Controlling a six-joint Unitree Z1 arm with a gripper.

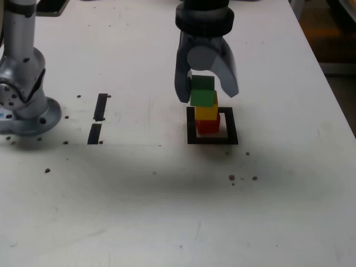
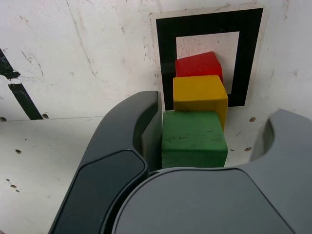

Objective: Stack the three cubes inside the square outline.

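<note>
Surface: white table (image 1: 167,211), scuffed and dotted with small dark holes and specks.
Tape marks: two short black tape strips (image 1: 98,118) lie end to end toward the exterior view's left, well apart from the stack.
Robot base: a silver-grey arm base (image 1: 25,94) stands at the exterior view's far left edge.
Square outline: black tape frame (image 1: 212,138) with a white centre, near the middle of the table.
Stack: red cube (image 1: 208,125) at the bottom on the white centre, shifted toward the frame's left band in the exterior view; yellow cube (image 1: 206,112) sits on it; green cube (image 1: 203,91) on top, slightly offset toward that view's left.
Arm pose: the arm reaches down from the top of the exterior view, wrist above the stack, gripper (image 1: 207,83) pointing downward over the green cube.
Fingers: spread apart, one on each side of the green cube. In the wrist view the dark finger (image 2: 141,122) lies just beside the cube, possibly brushing it, while the grey finger (image 2: 285,141) stands clear with table showing between.
Grip: nothing is clamped; the green cube rests on the yellow one.
</note>
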